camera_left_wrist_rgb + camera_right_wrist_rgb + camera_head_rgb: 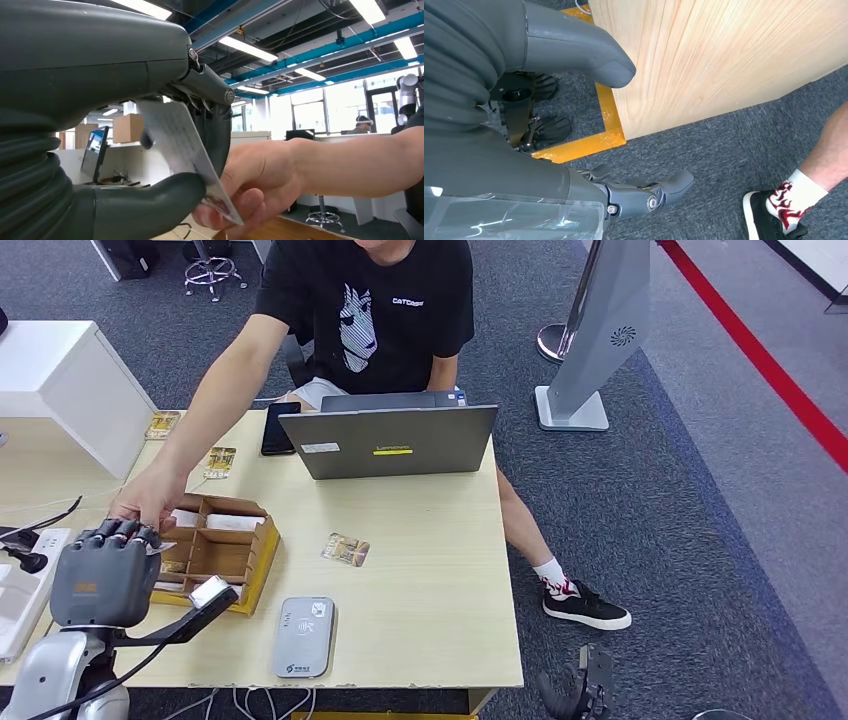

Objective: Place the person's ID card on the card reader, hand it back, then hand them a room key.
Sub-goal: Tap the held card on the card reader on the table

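Note:
My left hand (pixel 104 576) is raised over the table's left side and pinches a pale card (pixel 184 148) between its thumb (pixel 150 210) and fingers. The person's hand (pixel 256 186) grips the card's far end; from the head it lies right against my fingertips as the person's hand (pixel 150 502). I cannot tell which card it is. The grey card reader (pixel 303 636) lies bare near the front edge. My right hand (pixel 644 196) hangs beside the table's corner, fingers apart, holding nothing; the head view has this right hand (pixel 580 686) low by the floor.
A cardboard box (pixel 258 558) with white cards stands right of my left hand. A loose yellowish card (pixel 346 550) lies mid-table. Two more cards (pixel 220 461), a phone (pixel 277 428) and a laptop (pixel 390 440) sit at the back. A power strip (pixel 22 585) is far left.

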Controlling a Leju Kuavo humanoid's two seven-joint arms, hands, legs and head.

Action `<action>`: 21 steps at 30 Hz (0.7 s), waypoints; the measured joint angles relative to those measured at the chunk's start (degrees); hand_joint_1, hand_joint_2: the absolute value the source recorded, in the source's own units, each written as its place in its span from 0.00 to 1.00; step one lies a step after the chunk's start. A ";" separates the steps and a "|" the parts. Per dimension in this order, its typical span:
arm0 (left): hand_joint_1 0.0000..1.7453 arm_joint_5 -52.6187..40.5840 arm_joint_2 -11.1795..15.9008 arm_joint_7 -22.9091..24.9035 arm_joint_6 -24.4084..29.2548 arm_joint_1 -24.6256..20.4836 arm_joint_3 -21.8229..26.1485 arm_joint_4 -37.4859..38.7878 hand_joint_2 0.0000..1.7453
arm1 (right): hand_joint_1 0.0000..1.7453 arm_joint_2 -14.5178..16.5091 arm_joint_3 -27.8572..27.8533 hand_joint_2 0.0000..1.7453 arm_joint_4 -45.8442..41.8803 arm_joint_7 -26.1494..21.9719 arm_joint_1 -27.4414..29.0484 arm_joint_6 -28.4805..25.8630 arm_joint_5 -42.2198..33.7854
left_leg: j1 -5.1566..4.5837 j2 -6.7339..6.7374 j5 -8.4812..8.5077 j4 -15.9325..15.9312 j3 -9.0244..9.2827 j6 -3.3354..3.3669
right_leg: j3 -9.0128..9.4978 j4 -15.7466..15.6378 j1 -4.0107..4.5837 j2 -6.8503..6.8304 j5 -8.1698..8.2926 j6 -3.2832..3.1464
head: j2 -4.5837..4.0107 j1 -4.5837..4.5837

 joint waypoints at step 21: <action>1.00 0.44 -0.73 -1.03 0.60 1.45 -1.31 -2.36 1.00 | 0.00 -0.04 0.03 1.00 0.21 -0.33 0.07 0.38 -0.86 | 0.00 0.00 0.00 0.00 0.00 0.00 | 0.00 0.00 0.00 0.00 0.00 0.00 | 0.00 0.01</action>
